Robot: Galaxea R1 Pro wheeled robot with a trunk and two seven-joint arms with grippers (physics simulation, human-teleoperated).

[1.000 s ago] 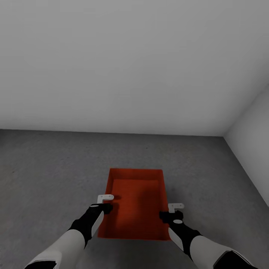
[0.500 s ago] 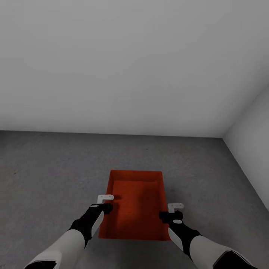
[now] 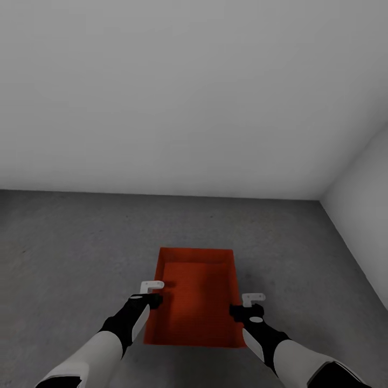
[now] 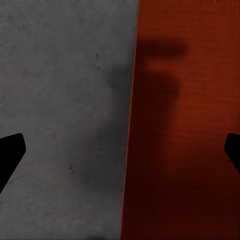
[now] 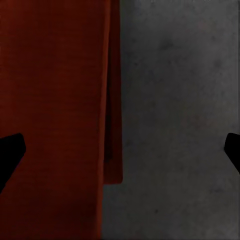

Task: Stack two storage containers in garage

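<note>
**Orange-red bin in garage, both grippers spread over its side walls**

We find an orange-red storage container and, around it, the dark grey, mottled concrete floor, near the corner where two pale grey walls meet. The container stands open side up, its long axis running away from us.

The left gripper hangs over the container's left wall, and the right gripper over its right wall. We see no contact with the bin from either.

In the left wrist view the black fingertips stand wide apart at the frame edges, one over bare concrete and the other over the container's interior, with the wall's edge between them. We judge this gripper released.

The right wrist view matches: fingertips spread wide, one over the red interior, one over the floor, the thin wall between. This gripper is likewise released. A second red edge shows just outside and below the wall; we cannot tell what it belongs to.
</note>
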